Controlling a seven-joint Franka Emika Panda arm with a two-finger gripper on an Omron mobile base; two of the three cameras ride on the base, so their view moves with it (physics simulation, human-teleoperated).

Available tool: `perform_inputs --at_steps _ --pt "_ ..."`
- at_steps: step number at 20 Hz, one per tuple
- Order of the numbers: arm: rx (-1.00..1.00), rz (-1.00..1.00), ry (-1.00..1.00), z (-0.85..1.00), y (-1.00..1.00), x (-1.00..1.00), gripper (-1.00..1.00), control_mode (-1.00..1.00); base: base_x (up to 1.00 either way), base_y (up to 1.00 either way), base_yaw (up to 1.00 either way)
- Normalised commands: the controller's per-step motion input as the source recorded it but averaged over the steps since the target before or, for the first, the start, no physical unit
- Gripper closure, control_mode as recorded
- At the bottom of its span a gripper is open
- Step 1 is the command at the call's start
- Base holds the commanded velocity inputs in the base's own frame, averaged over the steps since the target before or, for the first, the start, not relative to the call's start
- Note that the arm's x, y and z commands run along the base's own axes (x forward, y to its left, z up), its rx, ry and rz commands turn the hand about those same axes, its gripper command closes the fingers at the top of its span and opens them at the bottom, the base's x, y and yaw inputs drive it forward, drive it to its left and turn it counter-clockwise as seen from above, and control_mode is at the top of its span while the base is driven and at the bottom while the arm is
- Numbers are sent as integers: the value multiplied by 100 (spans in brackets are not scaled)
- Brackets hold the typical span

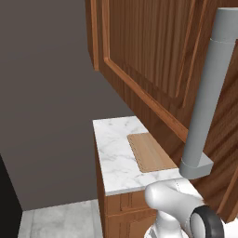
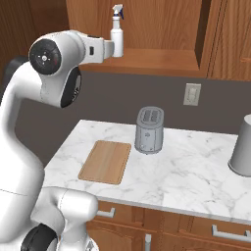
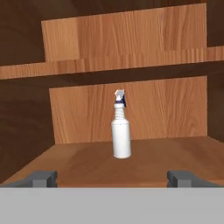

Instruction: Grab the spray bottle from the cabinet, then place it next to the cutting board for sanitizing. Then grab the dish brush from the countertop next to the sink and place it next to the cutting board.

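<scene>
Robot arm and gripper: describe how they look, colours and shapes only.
The arm is glossy white with rounded, tube-like links and bulbous joints. Its joints carry dark grey to black round caps and bands, one cap showing small red marks. The gripper ends in two small dark grey, blocky finger tips. No cables show.

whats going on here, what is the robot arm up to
The robot arm has its end effector raised to the open cabinet, lined up with the spray bottle standing upright on the shelf. The jaws are wide open and nothing is held yet; the bottle is still a little ahead of the fingertips. Below, the cutting board lies flat on the countertop beside a toaster, with nothing placed next to it so far.
</scene>
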Motion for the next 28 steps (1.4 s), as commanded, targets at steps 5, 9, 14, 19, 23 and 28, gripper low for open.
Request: perform_inputs --at_steps 5,9,14,19,23,28 --pt "-2 0 7 18 0 29 -100 -100 0 0 0" --pt "0 0 -9 3 0 36 -100 -100 0 0 0" --pt "0 0 -12 0 0 32 -100 -100 0 0 0" --pt "0 0 -2 0 0 37 -100 -100 0 0 0" --pt "0 0 3 0 0 36 -100 -100 0 0 0" --pt "0 0 2 0 0 34 -100 -100 0 0 0"
